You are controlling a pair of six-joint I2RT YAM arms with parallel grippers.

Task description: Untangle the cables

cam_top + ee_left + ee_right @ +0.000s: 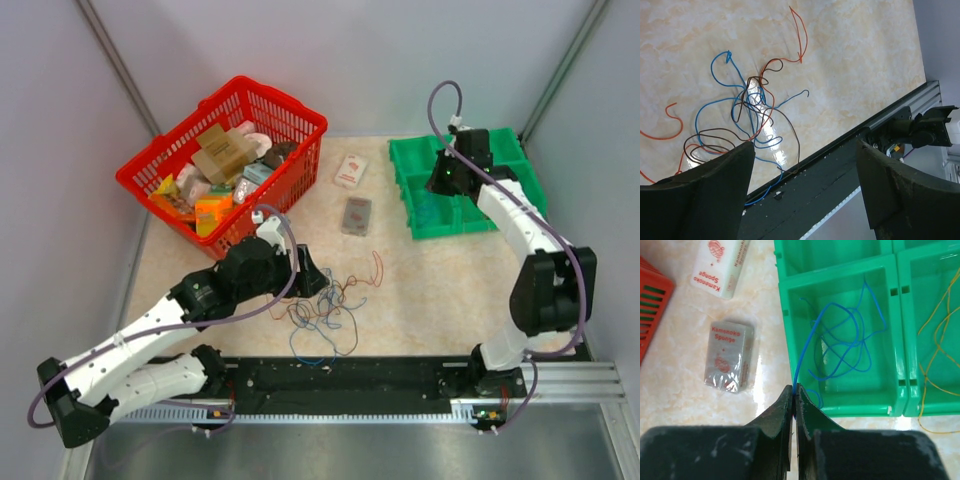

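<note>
Lower centre: right hand pinching limp thin blue wire; left hand wide open over multicoloured wire tangle; grasp free ends.

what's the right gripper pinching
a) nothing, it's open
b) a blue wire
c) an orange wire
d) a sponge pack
b: in the right wrist view the right gripper is shut on a blue wire that leads up into the green bin.
</note>
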